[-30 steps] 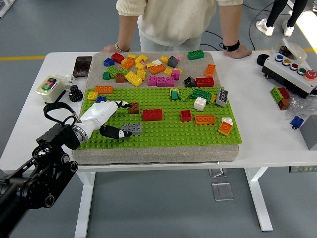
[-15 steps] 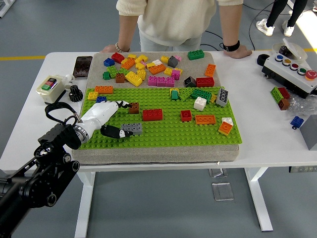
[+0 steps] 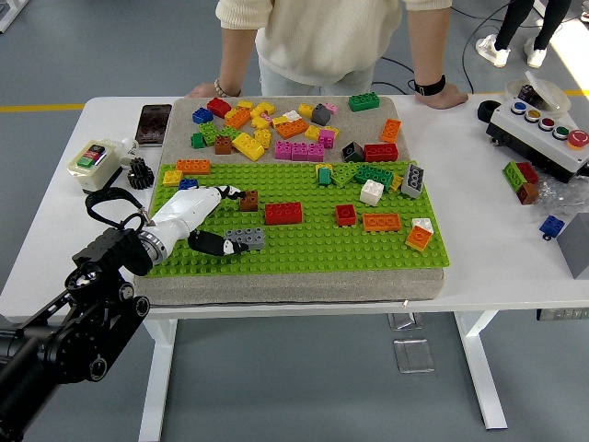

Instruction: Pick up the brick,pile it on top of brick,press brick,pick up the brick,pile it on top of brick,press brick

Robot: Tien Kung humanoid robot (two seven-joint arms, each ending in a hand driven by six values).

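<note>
A white table (image 3: 488, 258) stands on a grey floor and carries a grey foam pad (image 3: 276, 287) topped by a green studded baseplate (image 3: 304, 249). A person (image 3: 322, 37) stands at the far side, both hands resting on the table edge. The left hand (image 3: 204, 221) reaches in from the left, fingers spread wide beside the grey brick (image 3: 244, 238) on the baseplate's near left part. The brick lies flat, long axis running left to right. Loose coloured bricks (image 3: 285, 129) crowd the far half.
</note>
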